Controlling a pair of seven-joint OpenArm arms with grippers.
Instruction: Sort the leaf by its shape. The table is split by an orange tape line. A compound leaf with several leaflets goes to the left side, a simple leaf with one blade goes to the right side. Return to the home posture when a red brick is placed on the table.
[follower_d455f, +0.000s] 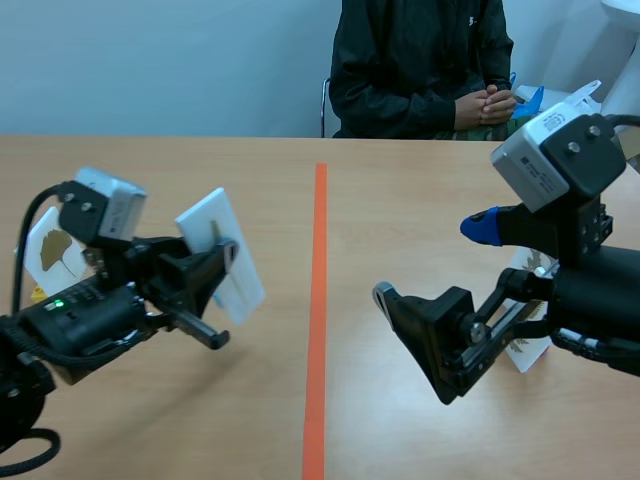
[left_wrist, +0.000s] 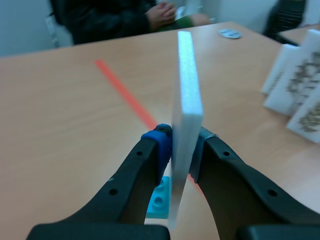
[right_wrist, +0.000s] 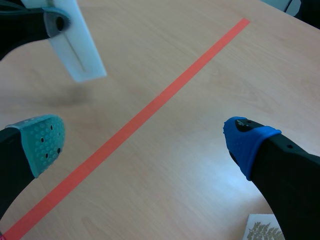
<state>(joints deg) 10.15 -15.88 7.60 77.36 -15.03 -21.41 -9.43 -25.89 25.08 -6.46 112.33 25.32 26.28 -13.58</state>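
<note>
- Two black arms reach over the wooden table (follower_d455f: 420, 190), one from each side.
- The left gripper (follower_d455f: 222, 255) is squeezed tight on a white card (follower_d455f: 222, 250). One pad is on each flat face of it.
- From the left wrist, the white card (left_wrist: 186, 100) stands on its edge between the fingers (left_wrist: 159, 145) of the left gripper (left_wrist: 181, 145).
- The card is up in the air and tilted, on the left side of the orange tape line (follower_d455f: 318, 300). I cannot tell which leaf is on it.
- The right gripper (follower_d455f: 432, 262) is spread wide with nothing in it, just right of the line and above the table.
- From the right wrist, the right gripper (right_wrist: 145, 142) has the tape line (right_wrist: 150, 107) running under the gap between its two pads.
- A card with a yellow leaf (follower_d455f: 50, 250) stands behind the left arm.
- More leaf cards (left_wrist: 300, 90) stand on the right side, by the right arm.
- A small light-blue block (left_wrist: 159, 200) lies under the left gripper.
- A person (follower_d455f: 420, 60) sits across the table with hands (follower_d455f: 490, 103) folded together.
</note>
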